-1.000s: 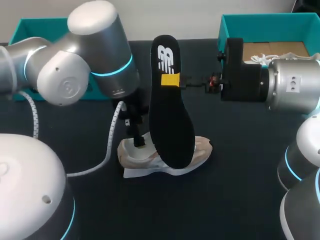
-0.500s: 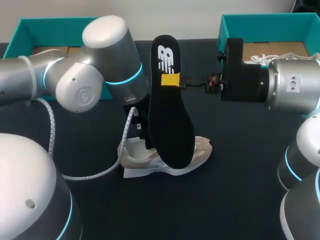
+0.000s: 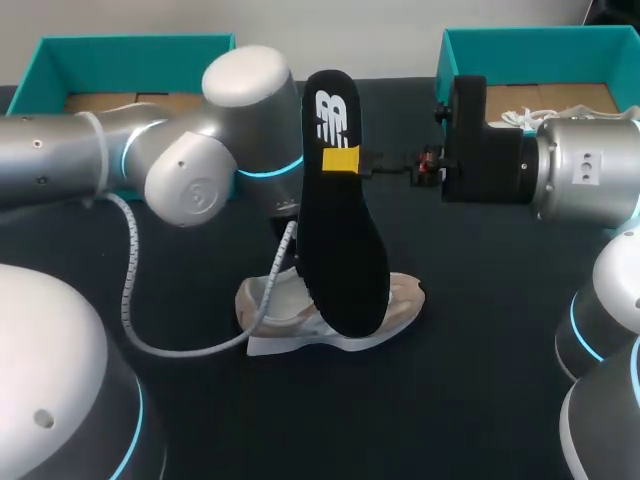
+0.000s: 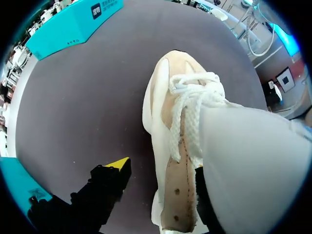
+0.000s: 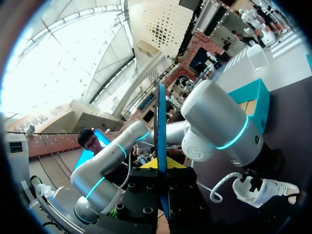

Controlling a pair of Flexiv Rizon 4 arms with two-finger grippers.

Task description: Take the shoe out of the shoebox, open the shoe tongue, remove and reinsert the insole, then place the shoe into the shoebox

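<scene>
Head view first: the dark table [image 3: 470, 400] carries everything, with the left arm [image 3: 200, 170] coming in low across its left side and the right arm [image 3: 560, 175] reaching in level from the right. There's a teal shoebox at the far left corner [image 3: 120, 50] and another shoebox at the far right corner [image 3: 540, 45].

The black insole [image 3: 340, 230] is out of the shoe and held up on end over the middle of the table. The right gripper [image 3: 341, 160] is clamped on it near its upper end, one yellow tip flat against the face. The beige shoe [image 3: 405, 295] sits on the table right under and behind the insole's lower end, toe towards the right edge. From here the insole blocks the middle of the shoe and pretty much all of the left arm's fingers. The left arm's white coiled cable [image 3: 190, 340] loops down beside the heel.

Right wrist view has the insole edge-on [image 5: 160, 122], pinched between both yellow tips of the right gripper [image 5: 161, 165].

Left wrist view fills in the hidden bit: the left gripper [image 4: 158, 183] is spread wide at the shoe's side. One yellow fingertip [image 4: 120, 164] is over bare table, clear of the shoe, and the other finger is mostly hidden by the shoe's opening. The white laces [image 4: 192, 105] lie bunched ahead of it.
</scene>
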